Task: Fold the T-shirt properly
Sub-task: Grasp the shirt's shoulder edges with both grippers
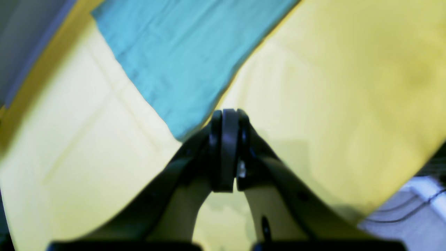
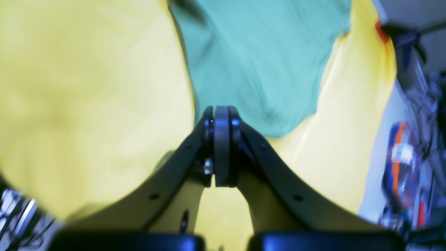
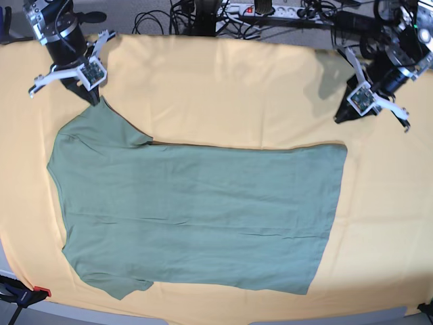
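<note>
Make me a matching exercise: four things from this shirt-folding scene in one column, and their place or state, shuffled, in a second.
1. T-shirt
2. yellow cloth
3. left claw
4. right claw

A. shut, beside the shirt's hem corner
B. covers the table
C. spread flat, unfolded
D. shut, at a sleeve's edge

Pairs: 1-C, 2-B, 3-A, 4-D

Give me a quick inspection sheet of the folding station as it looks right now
Surface: yellow-orange cloth covers the table, lightly creased.
Job's things: T-shirt lies spread flat, unfolded, sleeves toward the right arm's side.
Clutter: red-handled clamp at the cloth's near corner.
Grippers: left gripper shut, empty, above the cloth by the hem corner; right gripper shut, empty, at the far sleeve's edge; contact unclear.
Cables: tangle and power strip behind the table.
Surroundings: blurred gear beside the table.
</note>
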Robot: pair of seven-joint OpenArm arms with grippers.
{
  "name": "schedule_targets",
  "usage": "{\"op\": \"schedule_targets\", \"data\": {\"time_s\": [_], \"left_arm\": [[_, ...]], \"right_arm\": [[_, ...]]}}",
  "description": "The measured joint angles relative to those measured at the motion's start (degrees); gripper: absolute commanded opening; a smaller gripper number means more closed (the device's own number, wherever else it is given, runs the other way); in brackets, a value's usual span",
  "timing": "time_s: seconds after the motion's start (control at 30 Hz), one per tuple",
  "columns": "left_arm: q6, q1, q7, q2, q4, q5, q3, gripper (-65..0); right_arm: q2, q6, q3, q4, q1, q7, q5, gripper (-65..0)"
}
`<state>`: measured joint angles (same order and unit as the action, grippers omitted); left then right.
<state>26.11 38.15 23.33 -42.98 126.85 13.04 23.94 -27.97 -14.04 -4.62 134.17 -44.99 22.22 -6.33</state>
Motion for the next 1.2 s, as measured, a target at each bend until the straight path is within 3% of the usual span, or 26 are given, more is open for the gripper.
{"op": "schedule_targets", "data": {"time_s": [0.13, 0.27, 0.3, 0.5, 0.57, 0.63, 0.9, 1.2], "left_arm": [[6.36, -2.99, -8.35, -6.54, -8.57, -0.09, -0.28, -62.6], [9.64, -6.58, -18.18, -13.51, -16.94, -0.44, -2.25, -31.4], [9.62, -7.58, -19.74, -15.02, -18.36, -0.28, -3.37, -27.6], [9.18, -18.51, -24.00, -22.14, -24.44, -9.88, -18.91, -27.3], [7.30, -22.99, -25.29, -22.93, -25.35, -13.05, -25.33, -27.3], [4.20, -27.65, -25.31, -23.02, -26.82, -16.26, -31.21, -27.3], [0.85, -44.52, -25.40, -22.58, -33.00, -22.49, -53.13, -27.3], [0.00, -59.76, -25.97, -17.44, -41.79, -22.25, -65.59, -27.3]], "right_arm": [[-0.35, -2.27, 0.00, -1.84, 2.78, -2.54, 0.94, -65.0], [-0.31, -2.47, 0.00, -5.53, 4.15, -2.54, 0.63, -65.0], [-0.31, -2.38, 0.02, -6.10, 4.17, -2.99, 0.44, -65.0], [-0.24, -4.00, 0.02, -6.60, 4.07, -4.07, 0.57, -54.9], [-0.22, -4.02, 0.02, -6.60, 4.04, -4.35, 0.59, -51.4], [-0.26, -3.98, 0.02, -6.60, 4.04, -4.46, 0.59, -49.9], [-0.17, -4.00, 0.02, -6.60, 4.02, -4.44, 0.59, -49.9], [-0.15, -4.00, 0.02, -6.60, 4.00, -4.46, 0.59, -49.9]]}}
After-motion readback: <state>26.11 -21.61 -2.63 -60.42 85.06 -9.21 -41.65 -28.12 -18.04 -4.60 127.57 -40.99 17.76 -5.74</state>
